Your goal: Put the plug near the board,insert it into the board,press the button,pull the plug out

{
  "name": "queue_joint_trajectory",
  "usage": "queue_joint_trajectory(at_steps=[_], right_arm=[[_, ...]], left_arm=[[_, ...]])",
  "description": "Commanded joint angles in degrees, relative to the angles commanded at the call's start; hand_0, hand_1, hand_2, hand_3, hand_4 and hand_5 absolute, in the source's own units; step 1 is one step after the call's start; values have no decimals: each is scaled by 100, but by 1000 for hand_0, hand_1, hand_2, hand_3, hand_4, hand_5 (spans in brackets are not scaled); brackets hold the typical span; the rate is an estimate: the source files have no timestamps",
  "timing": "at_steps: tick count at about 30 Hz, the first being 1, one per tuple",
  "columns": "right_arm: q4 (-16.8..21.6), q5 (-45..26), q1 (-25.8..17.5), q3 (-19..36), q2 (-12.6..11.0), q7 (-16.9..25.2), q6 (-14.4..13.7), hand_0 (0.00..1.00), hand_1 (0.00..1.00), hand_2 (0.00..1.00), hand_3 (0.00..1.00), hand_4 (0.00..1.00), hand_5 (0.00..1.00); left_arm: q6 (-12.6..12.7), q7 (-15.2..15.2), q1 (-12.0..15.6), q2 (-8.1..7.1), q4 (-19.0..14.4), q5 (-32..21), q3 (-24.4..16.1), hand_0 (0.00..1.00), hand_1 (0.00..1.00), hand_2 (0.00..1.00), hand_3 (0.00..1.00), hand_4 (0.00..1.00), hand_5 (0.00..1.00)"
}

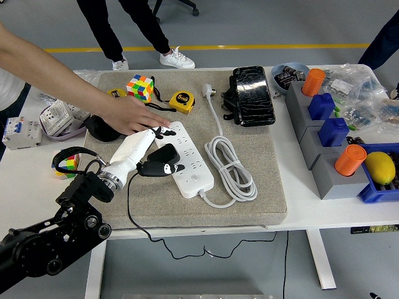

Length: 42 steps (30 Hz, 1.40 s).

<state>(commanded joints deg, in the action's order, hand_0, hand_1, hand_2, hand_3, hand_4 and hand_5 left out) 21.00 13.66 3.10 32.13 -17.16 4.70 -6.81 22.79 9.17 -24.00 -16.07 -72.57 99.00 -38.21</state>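
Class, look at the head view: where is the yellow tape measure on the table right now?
The yellow tape measure lies toward the far left of the grey mat, right of the colour cube and just beyond the white power strip.

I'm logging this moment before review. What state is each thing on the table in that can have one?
black plug: out of the sockets, beside the strip, gripped by the left hand.
power strip: flat on the mat, nothing plugged in, person's hand on its far end.
white cable: coiled beside the strip.
white plug: lying loose, unplugged.
tape measure: tape retracted.
Rubik's cube: scrambled.
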Motion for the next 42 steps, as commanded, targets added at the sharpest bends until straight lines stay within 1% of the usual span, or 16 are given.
queue_joint_trajectory(at_steps=[5,6,10,11,12,17,18,23,24,29,30,35,36,41,42], right_arm=[[3,7,-3,10,6,2,-1,575,639,604,539,933,473],[4,10,-5,11,7,1,-1,575,639,604,540,933,473],[9,22,0,22,8,1,-2,575,639,604,540,933,473],[10,23,-1,29,9,0,-2,575,639,604,540,933,473],[11,24,0,32,8,0,-2,576,639,604,540,934,472],[19,40,13,52,3,0,-4,576,639,604,540,934,472],[24,51,13,62,2,-1,-5,576,639,604,540,933,473],[39,78,12,79,4,0,-7,576,639,604,540,933,473],[40,79,12,79,3,0,-7,575,639,604,539,933,475],[41,85,23,80,-6,-1,-9,575,639,604,539,933,475],[40,85,25,82,-6,-2,-9,575,639,604,539,932,476],[39,83,30,83,-10,-4,-8,575,639,604,539,932,476],[42,86,29,90,-10,-3,-8,575,639,604,539,932,475],[44,91,28,88,-11,-1,-10,575,639,604,539,932,475],[46,94,26,86,-12,-1,-10,575,639,604,539,931,474]], left_arm=[[17,5,-4,11,171,-25,39,690,686,730,745,998,350],[20,5,-4,12,202,-28,46,635,650,686,719,998,344],[63,-7,-23,19,303,-32,72,635,650,686,719,998,344],[82,-20,-33,23,329,-38,85,635,650,686,719,998,344],[99,-26,-43,28,352,-52,94,614,636,672,712,998,339],[210,-78,-87,54,458,-95,140,614,636,672,712,998,339],[239,-91,-91,61,479,-100,149,568,606,620,647,998,324],[340,-123,-119,101,612,-155,174,568,606,620,647,998,324],[354,-128,-123,105,627,-163,177,512,577,574,603,998,310],[446,-168,-148,126,721,-170,202,512,577,574,603,998,310],[458,-172,-153,129,737,-169,208,471,555,550,569,962,269],[483,-177,-180,147,805,-158,236,471,555,550,569,962,269],[473,-168,-181,150,816,-155,242,438,541,550,566,974,258],[500,-199,-187,157,834,-173,255,438,541,550,566,974,258],[505,-201,-190,157,835,-178,259,377,487,532,550,903,203]])
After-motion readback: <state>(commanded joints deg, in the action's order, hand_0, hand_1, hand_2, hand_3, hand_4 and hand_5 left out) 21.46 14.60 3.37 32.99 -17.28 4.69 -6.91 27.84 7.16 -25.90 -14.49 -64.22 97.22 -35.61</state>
